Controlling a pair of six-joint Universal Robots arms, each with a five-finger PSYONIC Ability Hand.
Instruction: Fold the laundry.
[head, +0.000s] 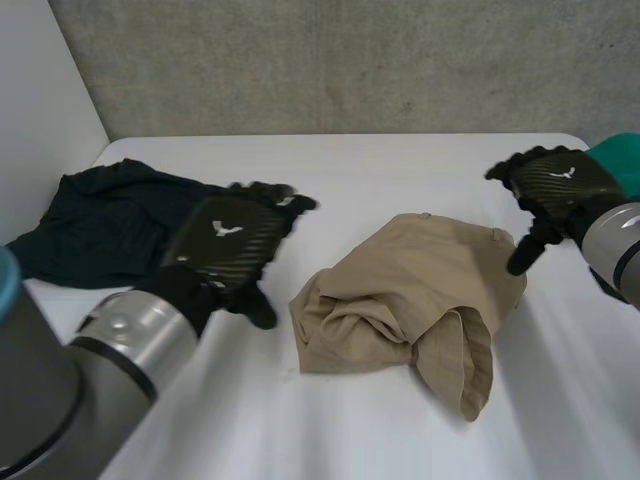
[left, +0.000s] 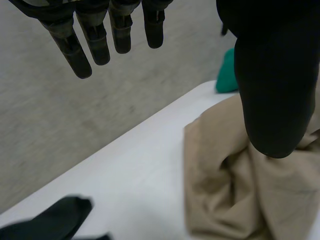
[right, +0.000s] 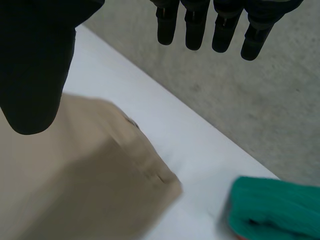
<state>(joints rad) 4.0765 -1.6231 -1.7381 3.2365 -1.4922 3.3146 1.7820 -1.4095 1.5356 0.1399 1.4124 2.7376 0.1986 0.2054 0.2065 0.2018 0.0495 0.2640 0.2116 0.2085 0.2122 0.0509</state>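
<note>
Barely begun, seemingly: crumpled tan fabric garment (head: 400, 300) bunched unfolded mid white worktop (head: 400, 165), between left robot hand (head: 230, 245) and right robot hand (head: 555, 185), both straight-fingered and empty; rumpled black garment (head: 100, 220) likewise unfolded.

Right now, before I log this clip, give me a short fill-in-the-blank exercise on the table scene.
1. The left hand and right hand are both ___ (open/shut).
2. Between them lies the tan garment, crumpled, not yet ___.
3. The green cloth lies on the robot's ___ side, the dark garment opposite.
Missing: open; folded; right.
</note>
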